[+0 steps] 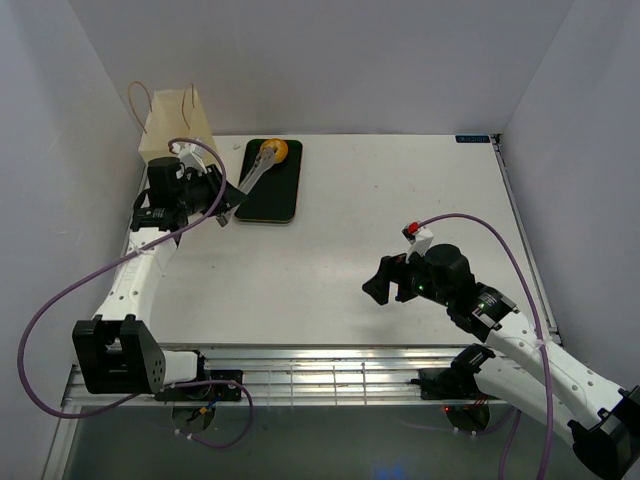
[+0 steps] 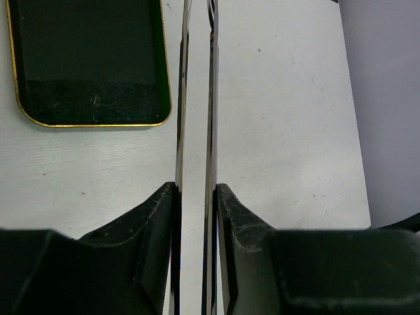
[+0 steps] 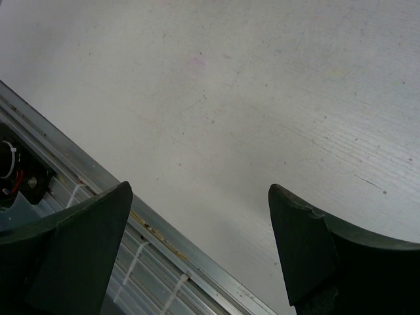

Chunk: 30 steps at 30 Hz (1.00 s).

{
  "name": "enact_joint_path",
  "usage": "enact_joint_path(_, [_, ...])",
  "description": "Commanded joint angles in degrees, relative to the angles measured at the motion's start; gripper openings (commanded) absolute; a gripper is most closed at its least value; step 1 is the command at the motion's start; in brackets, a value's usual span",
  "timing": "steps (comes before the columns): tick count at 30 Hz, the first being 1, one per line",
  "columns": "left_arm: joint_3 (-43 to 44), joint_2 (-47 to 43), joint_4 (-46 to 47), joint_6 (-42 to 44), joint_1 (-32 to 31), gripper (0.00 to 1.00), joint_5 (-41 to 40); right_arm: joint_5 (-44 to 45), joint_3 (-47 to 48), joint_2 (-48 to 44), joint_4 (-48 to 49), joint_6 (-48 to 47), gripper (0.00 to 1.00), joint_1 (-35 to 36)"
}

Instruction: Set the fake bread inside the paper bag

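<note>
The cream paper bag (image 1: pixel 178 126) with thin brown handles stands at the table's far left corner. One orange-golden pastry (image 1: pixel 277 150) lies at the far end of the black tray (image 1: pixel 272 196); no other fake bread shows. My left gripper (image 1: pixel 228 208) is shut on metal tongs (image 1: pixel 253 176), whose tips reach the pastry. In the left wrist view my left gripper (image 2: pixel 195 188) clamps the tongs' two blades (image 2: pixel 212 98), which are nearly closed, beside the tray (image 2: pixel 85 59); the pastry is out of frame. My right gripper (image 1: pixel 380 284) is open and empty over the table's near middle, also in the right wrist view (image 3: pixel 200 191).
The left arm's body sits right in front of the bag. The table's near metal rail (image 3: pixel 170 246) runs under my right gripper. Grey walls close in at the left, back and right.
</note>
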Motion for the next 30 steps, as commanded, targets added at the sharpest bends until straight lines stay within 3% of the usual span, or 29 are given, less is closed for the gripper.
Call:
enact_joint_path(1, [-1.14,3.0,5.72,-4.04,-0.19,0.39,0.21,0.42,0.29,-0.21,2.59,1.02,0.9,-0.15])
enact_joint_path(12, [-9.84,10.21,22.51,-21.35,0.51,0.39,8.03,0.51,1.79,-0.11,2.06,0.75,0.9,-0.15])
enact_joint_path(19, [-15.47,13.64,33.58,-34.18,0.51,0.39,8.56,0.95,1.96,-1.26,1.36,0.31,0.9,-0.15])
enact_joint_path(30, [-23.9,12.59,40.36,-48.09,0.51,0.41,-1.37,0.25,2.4,-0.73,1.53,-0.48,0.9,-0.15])
